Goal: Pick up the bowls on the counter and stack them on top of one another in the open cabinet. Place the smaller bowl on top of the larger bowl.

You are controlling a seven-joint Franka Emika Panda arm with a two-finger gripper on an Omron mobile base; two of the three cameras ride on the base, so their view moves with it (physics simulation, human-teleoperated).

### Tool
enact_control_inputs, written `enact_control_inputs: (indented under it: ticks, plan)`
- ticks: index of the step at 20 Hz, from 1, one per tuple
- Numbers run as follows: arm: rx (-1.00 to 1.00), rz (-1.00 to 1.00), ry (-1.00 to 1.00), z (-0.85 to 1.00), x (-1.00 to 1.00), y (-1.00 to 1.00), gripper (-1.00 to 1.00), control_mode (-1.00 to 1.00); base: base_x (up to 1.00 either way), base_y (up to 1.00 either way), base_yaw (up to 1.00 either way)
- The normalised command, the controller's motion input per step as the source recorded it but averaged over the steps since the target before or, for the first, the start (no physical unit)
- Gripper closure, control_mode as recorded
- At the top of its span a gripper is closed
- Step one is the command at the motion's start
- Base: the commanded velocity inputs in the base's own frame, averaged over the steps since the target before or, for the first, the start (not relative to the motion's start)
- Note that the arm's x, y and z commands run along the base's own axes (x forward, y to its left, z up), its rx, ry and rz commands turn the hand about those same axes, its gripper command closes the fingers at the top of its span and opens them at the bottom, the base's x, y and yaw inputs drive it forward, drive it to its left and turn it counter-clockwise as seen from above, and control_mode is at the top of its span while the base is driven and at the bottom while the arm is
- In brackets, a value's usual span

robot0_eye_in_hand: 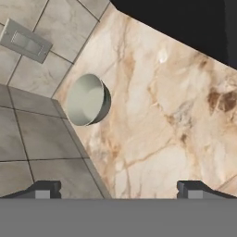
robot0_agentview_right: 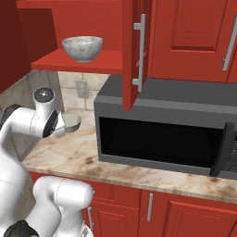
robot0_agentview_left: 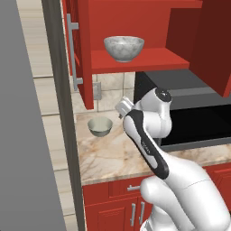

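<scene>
The larger bowl (robot0_agentview_left: 124, 48) (robot0_agentview_right: 82, 48), white-grey marbled, stands upright on the red shelf (robot0_agentview_left: 140, 61) of the open cabinet (robot0_agentview_right: 83, 65). On the counter (robot0_agentview_left: 113, 155) (robot0_eye_in_hand: 157, 120), close to the tiled back wall, sits the smaller bowl (robot0_agentview_left: 100, 126) (robot0_agentview_right: 72, 121) (robot0_eye_in_hand: 88, 100), grey-green with a pale inside. My gripper (robot0_eye_in_hand: 118, 190) is open, nothing between its fingertips (robot0_eye_in_hand: 44, 190). It hovers above the counter, a short way to the right of the smaller bowl and apart from it.
A black microwave (robot0_agentview_left: 194, 117) (robot0_agentview_right: 166, 129) takes up the counter to the right. The cabinet door (robot0_agentview_left: 76, 49) (robot0_agentview_right: 132, 51) with its long silver handle hangs open overhead. A wall outlet (robot0_eye_in_hand: 25, 41) is behind the bowl. A tall grey panel (robot0_agentview_left: 27, 135) bounds the left.
</scene>
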Motion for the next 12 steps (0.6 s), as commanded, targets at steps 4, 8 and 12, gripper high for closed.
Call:
enact_control_inputs:
  ticks: [4, 8, 12]
  plan:
    - [-0.03, 0.02, -0.01, -0.24, 0.29, 0.1, -1.0, -1.0, 0.0, 0.0, 0.0]
    - [-0.03, 0.01, -0.02, -0.2, 0.29, 0.04, -1.0, -1.0, 0.0, 0.0, 0.0]
    - [-0.02, 0.01, 0.0, -0.21, 0.3, 0.0, -1.0, -1.0, 0.0, 0.0, 0.0]
